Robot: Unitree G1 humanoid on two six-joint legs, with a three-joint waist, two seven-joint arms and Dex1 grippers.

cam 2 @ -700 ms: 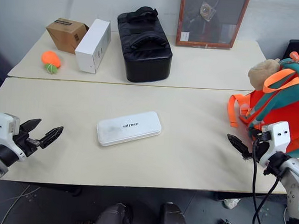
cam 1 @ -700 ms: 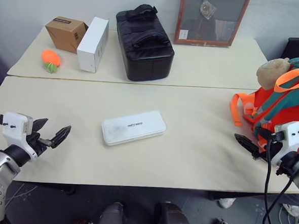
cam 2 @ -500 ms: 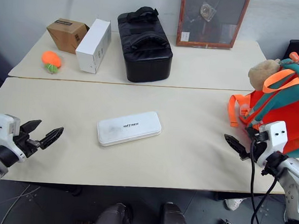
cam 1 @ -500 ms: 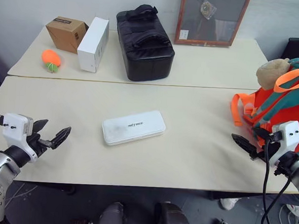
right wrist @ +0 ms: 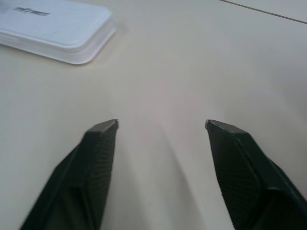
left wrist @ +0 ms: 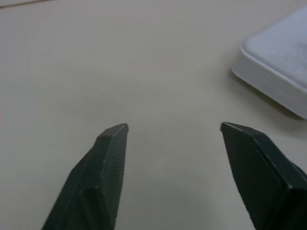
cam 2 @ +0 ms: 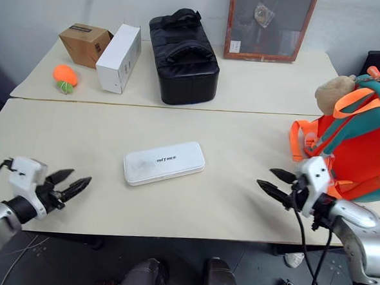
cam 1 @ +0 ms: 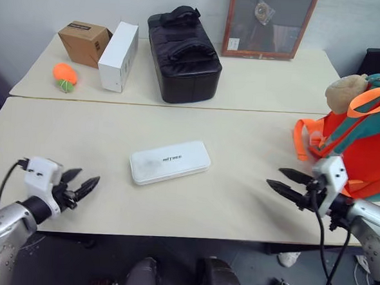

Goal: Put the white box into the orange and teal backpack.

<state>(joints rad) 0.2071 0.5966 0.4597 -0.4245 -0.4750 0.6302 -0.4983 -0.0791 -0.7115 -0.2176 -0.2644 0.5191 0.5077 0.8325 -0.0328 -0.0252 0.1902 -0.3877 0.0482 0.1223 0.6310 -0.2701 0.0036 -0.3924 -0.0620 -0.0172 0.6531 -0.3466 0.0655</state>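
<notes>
The white box point(cam 1: 170, 162) lies flat near the middle of the front desk point(cam 1: 113, 131), lid up, its long side running across and slightly skewed, with small dark lettering on top. Nothing touches it.

To its left, near the desk's front edge, the left gripper point(cam 1: 83, 187) hovers low over the desk top, pointing toward the box but well apart from it. Its two black fingers point(left wrist: 103, 163) stand apart with bare desk between them, and one rounded corner of the box shows beyond them in the left wrist view.

On the other side, the right gripper point(cam 1: 283, 180) is over the desk between the box and the backpack, pointing toward the box. Its fingers point(right wrist: 96, 163) are likewise spread and empty, and the lettered end of the box lies some way past them in the right wrist view.

The orange and teal backpack point(cam 1: 363, 153) stands at the right end of the front desk, just behind the right gripper, with orange webbing straps point(cam 1: 301, 138) hanging at its side and a tan teddy bear point(cam 1: 345, 91) at its top.

On the rear desk point(cam 1: 271, 76) sit a black padded bag point(cam 1: 182, 55), a tall white carton point(cam 1: 118, 56), a brown cardboard box point(cam 1: 84, 42) and a small orange toy point(cam 1: 64, 76). A framed picture point(cam 1: 268, 23) leans against the wall.
</notes>
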